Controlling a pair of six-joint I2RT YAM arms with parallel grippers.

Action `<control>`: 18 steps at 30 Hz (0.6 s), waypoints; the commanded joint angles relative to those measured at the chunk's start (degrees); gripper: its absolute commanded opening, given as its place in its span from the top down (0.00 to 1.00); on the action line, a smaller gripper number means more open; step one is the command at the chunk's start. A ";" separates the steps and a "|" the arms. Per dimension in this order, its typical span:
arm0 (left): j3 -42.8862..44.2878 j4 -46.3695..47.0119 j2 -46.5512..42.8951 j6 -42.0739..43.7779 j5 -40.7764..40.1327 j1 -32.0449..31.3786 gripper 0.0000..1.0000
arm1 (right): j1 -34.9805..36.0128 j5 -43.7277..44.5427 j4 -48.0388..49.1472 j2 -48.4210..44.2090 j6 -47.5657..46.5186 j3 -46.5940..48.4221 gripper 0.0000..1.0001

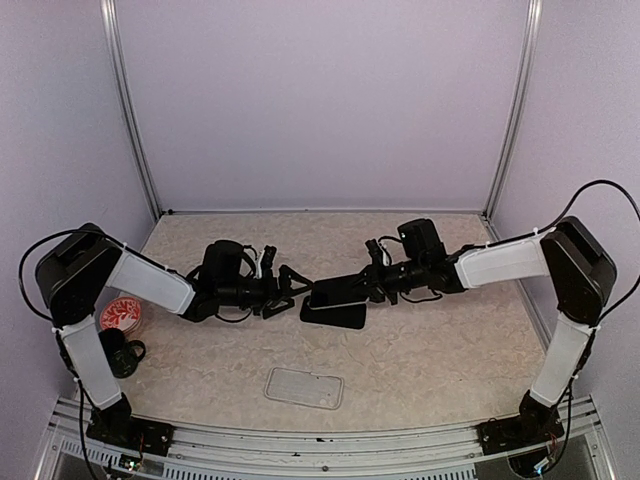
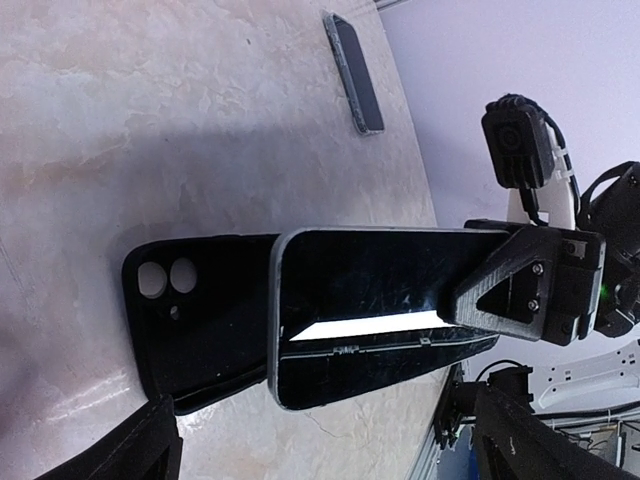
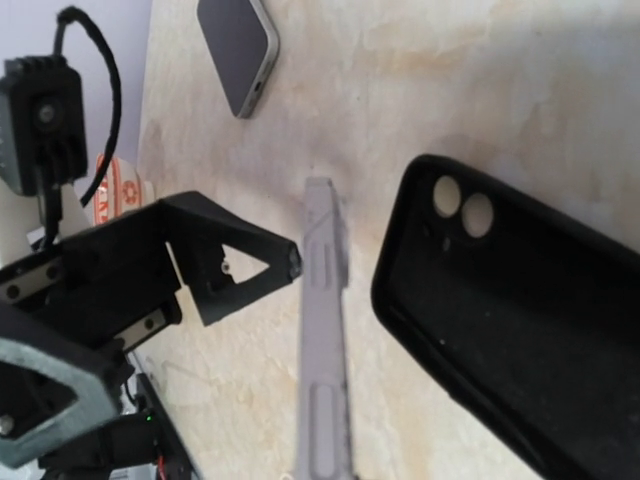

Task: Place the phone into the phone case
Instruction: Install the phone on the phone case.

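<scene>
Roughly at the centre of the top view, the right gripper (image 1: 362,288) is clamped on 1 end of the phone (image 1: 335,294), holding it out toward the left of the frame. The phone sits over the upper part of the black phone case (image 1: 335,319), which lies flat on the table (image 1: 430,350). In the left wrist view the phone's dark screen (image 2: 370,300) overlaps the right end of the case (image 2: 200,310). The case's 2 round camera holes, at its left end, are uncovered. Whether the phone touches the case cannot be told. The right wrist view shows the phone edge-on (image 3: 325,360), with the case's open hollow (image 3: 520,330) just to its right.

The left gripper (image 1: 300,290) hovers just left of the phone with its jaws spread wide, gripping nothing; 1 of its fingers (image 3: 235,270) shows near the phone's tip in the right wrist view.

A flat grey slab (image 1: 305,387) lies lower in the top view, well apart from the case. At the left edge sit a red-and-white object (image 1: 120,315) and a black mug (image 1: 122,352).
</scene>
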 commanded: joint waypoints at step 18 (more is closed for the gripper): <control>1.51 3.68 5.06 -0.78 2.44 0.65 0.01 | -1.24 -6.08 6.43 5.91 1.84 2.38 1.00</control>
